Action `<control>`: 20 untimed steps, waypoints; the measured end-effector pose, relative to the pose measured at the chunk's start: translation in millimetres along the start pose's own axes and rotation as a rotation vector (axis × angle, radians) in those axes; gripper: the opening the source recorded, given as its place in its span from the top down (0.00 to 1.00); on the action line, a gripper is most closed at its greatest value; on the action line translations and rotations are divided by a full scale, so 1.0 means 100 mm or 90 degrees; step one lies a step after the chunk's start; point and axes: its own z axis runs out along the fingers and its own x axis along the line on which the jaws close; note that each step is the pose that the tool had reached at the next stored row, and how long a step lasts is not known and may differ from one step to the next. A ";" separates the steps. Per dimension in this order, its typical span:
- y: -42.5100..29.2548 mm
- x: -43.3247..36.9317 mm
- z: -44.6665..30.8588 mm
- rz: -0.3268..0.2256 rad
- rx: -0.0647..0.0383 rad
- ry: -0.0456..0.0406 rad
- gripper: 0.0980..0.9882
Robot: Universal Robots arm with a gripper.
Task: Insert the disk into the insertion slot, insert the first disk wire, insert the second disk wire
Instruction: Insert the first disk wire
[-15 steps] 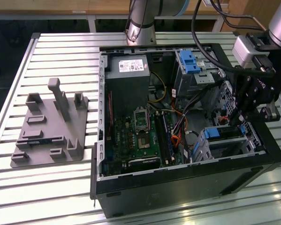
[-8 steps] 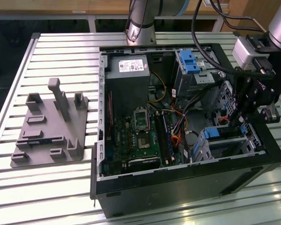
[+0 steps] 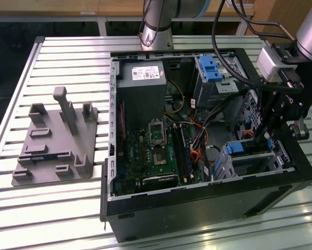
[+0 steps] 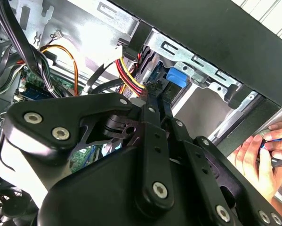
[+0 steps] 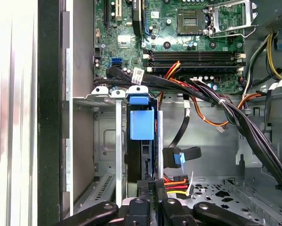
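The disk [image 5: 141,125], dark with a bright blue caddy, stands on edge between the perforated silver walls of the insertion slot [image 5: 118,155]. In the exterior view the disk [image 3: 243,148] sits in the slot [image 3: 274,162] at the case's near corner, on that view's right. My gripper [image 5: 150,190] reaches down onto the disk's outer edge, its two black fingers [image 4: 156,101] drawn close together and pinching the black plug of the red-yellow wires there. In the second wrist view the blue caddy [image 4: 177,76] shows just past the fingertips. A black wire with a blue plug [image 5: 179,158] hangs loose beside the slot.
The open black computer case [image 3: 197,208] lies on a slatted metal table. A taller grey bay with a blue clip [image 3: 210,67] stands behind the slot. Thick black cable bundles [image 5: 235,117] cross over the motherboard [image 3: 150,156]. A grey fixture plate [image 3: 57,140] lies at the exterior view's left. A person's hand [image 4: 265,150] is beyond the case wall.
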 end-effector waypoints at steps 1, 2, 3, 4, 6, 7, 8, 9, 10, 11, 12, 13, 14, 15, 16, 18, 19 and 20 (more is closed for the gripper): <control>0.000 0.000 0.003 0.000 0.000 -0.0001 0.93; 0.000 0.000 0.005 0.000 0.000 -0.0001 0.93; 0.000 0.000 0.008 0.000 0.000 -0.0001 0.93; 0.000 0.000 0.010 0.000 0.000 0.0000 0.93; 0.000 0.000 0.015 0.000 0.000 0.0000 0.93; -0.001 -0.001 0.019 0.000 0.000 -0.0001 0.93; -0.001 0.000 0.024 0.000 0.000 -0.0001 0.93; -0.001 0.001 0.029 0.000 0.000 -0.0002 0.93; -0.001 0.003 0.034 0.000 0.000 -0.0001 0.93; -0.001 0.005 0.039 0.000 0.000 0.0000 0.93; -0.001 0.008 0.044 0.000 0.000 0.0000 0.93; -0.001 0.010 0.048 0.000 0.000 0.0001 0.93; -0.001 0.012 0.050 0.000 0.000 0.0001 0.93; -0.001 0.012 0.050 0.000 0.000 0.0002 0.93; -0.001 0.012 0.050 0.000 0.000 0.0001 0.93; -0.001 0.013 0.051 0.000 0.000 -0.0002 0.91; 0.000 0.014 0.038 0.000 0.000 -0.0003 0.85; 0.000 0.013 0.013 0.000 0.000 -0.0001 0.85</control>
